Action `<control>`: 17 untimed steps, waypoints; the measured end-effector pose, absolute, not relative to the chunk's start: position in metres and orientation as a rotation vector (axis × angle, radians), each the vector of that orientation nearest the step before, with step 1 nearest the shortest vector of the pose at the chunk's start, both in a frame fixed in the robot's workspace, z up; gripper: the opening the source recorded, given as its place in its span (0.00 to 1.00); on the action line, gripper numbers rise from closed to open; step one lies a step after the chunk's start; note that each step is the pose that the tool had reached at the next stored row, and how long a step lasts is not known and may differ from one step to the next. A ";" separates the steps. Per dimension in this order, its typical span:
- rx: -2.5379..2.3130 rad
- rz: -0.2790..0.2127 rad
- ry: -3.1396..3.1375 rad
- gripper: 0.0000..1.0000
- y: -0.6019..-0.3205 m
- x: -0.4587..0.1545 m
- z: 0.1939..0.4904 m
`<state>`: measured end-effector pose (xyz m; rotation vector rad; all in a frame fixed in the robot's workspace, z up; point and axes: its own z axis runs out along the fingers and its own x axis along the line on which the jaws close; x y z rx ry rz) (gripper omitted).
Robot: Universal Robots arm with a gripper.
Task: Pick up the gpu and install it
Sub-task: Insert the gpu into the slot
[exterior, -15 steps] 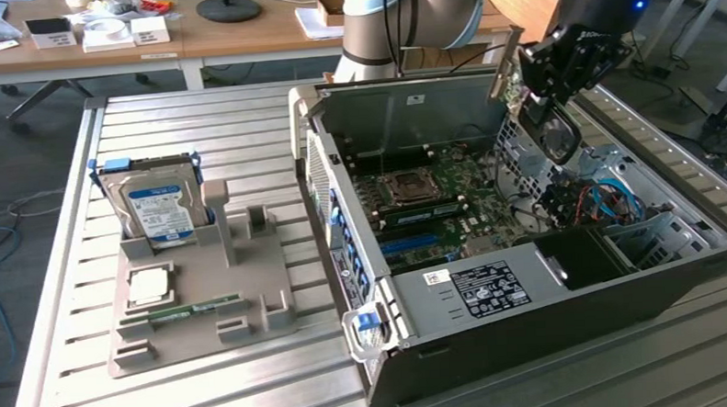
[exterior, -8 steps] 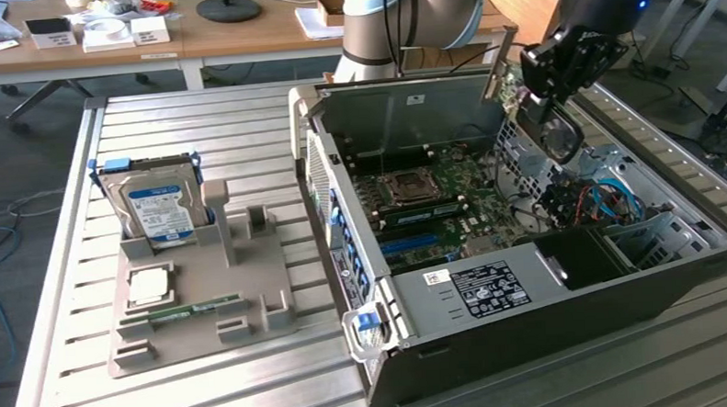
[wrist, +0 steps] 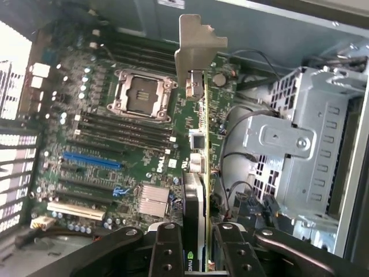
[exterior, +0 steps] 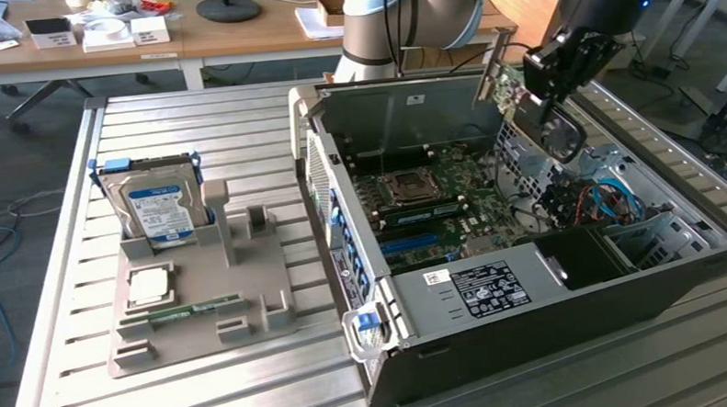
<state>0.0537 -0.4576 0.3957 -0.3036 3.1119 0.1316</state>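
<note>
**A:** Entry. Which step do we log?

**B:** We judge the pick-up done and the carry-in under way. The gripper [exterior: 540,81] pinches the gpu [exterior: 554,133], its fingers closed part-way on the card's thickness. The card hangs over the open computer case [exterior: 588,286], near the rim at the exterior view's right. It is well apart from the hard drive [exterior: 155,208] and the grey holder [exterior: 197,330] on the table [exterior: 213,118].

**A:** Seated?

**B:** Not yet, by our reading. In the wrist view the gpu [wrist: 198,190] runs edge-on away from the gripper [wrist: 199,254], with its metal bracket [wrist: 196,46] at the far end. The motherboard [wrist: 132,144] lies beyond it. The exterior view puts the card above the board.

**A:** What does the install call for?

**B:** Our judgement only. The contact edge must line up along a long slot. The blue slot [wrist: 92,160] lies off to one side and looks crosswise to the card, so we expect a turn and a shift are needed. After that comes a straight, untilted push. We note the cables [exterior: 609,197] nearby as a snag risk.

**A:** Arm pose?

**B:** The arm reaches in from the table's far side, wrist bent down over the case. The card hangs at a slant beneath the gripper.
</note>
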 end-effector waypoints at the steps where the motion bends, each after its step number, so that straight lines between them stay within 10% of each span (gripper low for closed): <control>1: -0.326 0.132 3.110 0.27 -0.458 0.054 0.396; 17: -0.658 0.133 3.067 0.27 -0.458 0.054 0.395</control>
